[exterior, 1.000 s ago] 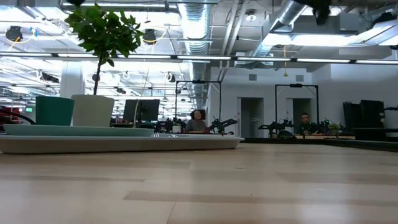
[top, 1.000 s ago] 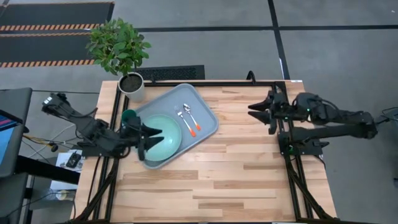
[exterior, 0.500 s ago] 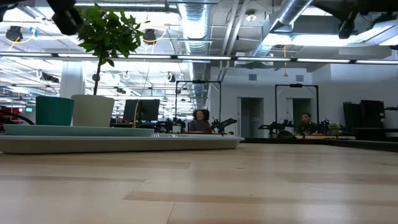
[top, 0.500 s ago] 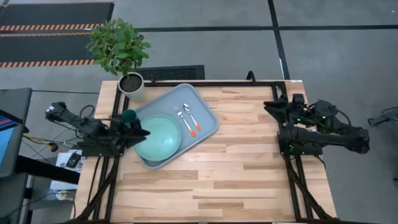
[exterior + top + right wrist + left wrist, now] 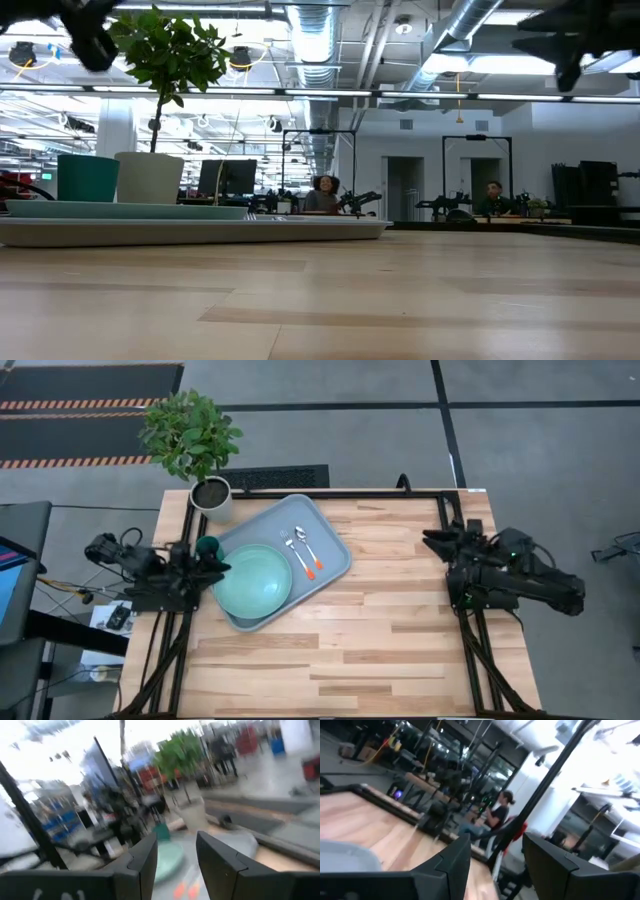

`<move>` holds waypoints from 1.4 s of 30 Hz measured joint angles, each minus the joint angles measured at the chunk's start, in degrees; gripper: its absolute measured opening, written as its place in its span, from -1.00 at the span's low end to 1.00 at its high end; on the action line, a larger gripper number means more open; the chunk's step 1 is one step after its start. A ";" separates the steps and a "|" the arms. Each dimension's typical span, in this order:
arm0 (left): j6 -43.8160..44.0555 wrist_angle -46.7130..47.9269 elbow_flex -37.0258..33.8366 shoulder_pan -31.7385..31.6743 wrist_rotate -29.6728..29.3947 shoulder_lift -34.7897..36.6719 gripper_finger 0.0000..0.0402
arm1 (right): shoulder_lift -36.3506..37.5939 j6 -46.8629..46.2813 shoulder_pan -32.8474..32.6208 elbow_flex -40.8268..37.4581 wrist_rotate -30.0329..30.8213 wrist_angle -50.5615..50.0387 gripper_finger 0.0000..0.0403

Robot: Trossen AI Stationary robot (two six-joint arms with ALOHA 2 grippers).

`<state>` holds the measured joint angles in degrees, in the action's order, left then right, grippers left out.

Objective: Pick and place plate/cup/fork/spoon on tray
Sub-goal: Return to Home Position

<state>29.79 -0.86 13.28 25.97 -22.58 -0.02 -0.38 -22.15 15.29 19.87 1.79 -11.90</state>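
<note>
The pale grey-blue tray (image 5: 325, 528) lies slantwise at the table's far left. On it rest the mint-green plate (image 5: 253, 580) and, beside it, a fork (image 5: 290, 547) and a spoon (image 5: 308, 550) with orange handles. The dark teal cup (image 5: 208, 546) stands upright at the tray's left corner, also in the low view (image 5: 88, 177). My left gripper (image 5: 220, 567) hangs open and empty at the table's left edge, beside the plate (image 5: 495, 852). My right gripper (image 5: 428, 540) is open and empty at the right edge (image 5: 177, 847).
A white plant pot (image 5: 212, 498) with a leafy plant stands at the far left corner, behind the tray. Bare wooden table (image 5: 380, 630) spreads over the middle and near side. Black frame rails (image 5: 465, 630) run along both side edges. People sit in the room beyond (image 5: 322, 195).
My left gripper has drawn back from above the plate toward the table's left edge. My right gripper has drawn back toward the right edge. Plate, cup, fork, spoon and tray have stayed where they were.
</note>
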 joint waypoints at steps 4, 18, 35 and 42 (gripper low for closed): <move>1.55 -3.30 -3.38 0.02 -0.02 -0.02 -0.17 | 0.13 -0.37 -0.52 -10.77 -1.87 14.58 -0.20; -3.81 -18.20 -12.68 0.01 5.99 -0.19 -0.17 | -0.37 -1.37 -0.87 -19.22 1.81 25.42 -0.20; -1.65 -8.99 -12.76 0.01 0.91 -0.21 -0.17 | -0.32 -1.37 -0.89 -19.16 2.67 14.00 -0.20; -1.65 -1.66 -12.20 0.01 1.18 -0.87 -0.17 | -0.35 -1.37 -0.89 -19.07 2.62 12.81 -0.20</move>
<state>28.14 -2.52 1.08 25.98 -21.40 -0.89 -0.73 -23.53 14.39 0.80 4.41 0.92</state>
